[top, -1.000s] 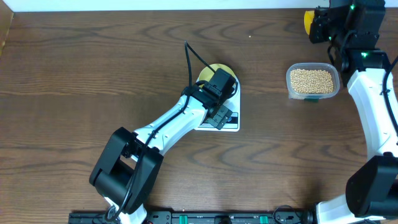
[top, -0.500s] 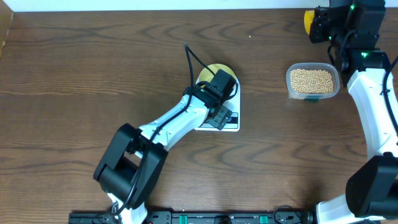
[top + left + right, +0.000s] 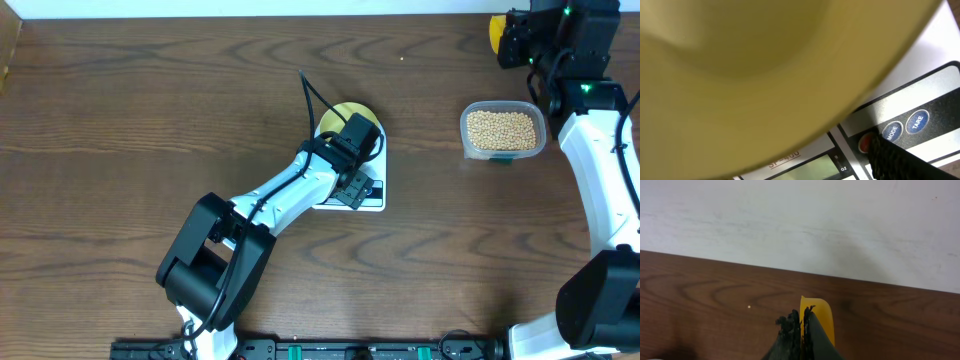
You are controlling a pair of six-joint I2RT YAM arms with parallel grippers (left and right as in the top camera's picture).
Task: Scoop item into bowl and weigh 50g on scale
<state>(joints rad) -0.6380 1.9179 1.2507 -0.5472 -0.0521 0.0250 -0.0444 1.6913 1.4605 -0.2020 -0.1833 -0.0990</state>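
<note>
The wooden table carries the whole setup. The left arm reaches diagonally over the scale. The left gripper is at the scale's buttons, in front of the bowl, with its jaws spread wide; contact with the bowl cannot be confirmed.

The scale's long axis runs from the far side to the near side, with the display end pointing toward the robot. The bowl sits on the far end of the platform, probably so the readout stays uncovered.

The clear tub stands well apart to the right, with its long axis across the table. It holds all the beans; none are visible in the bowl.

The right gripper is parked at the far edge, its fingers pressed together on the yellow scoop. The scoop projects forward toward the wall, so scooping appears not yet begun.
</note>
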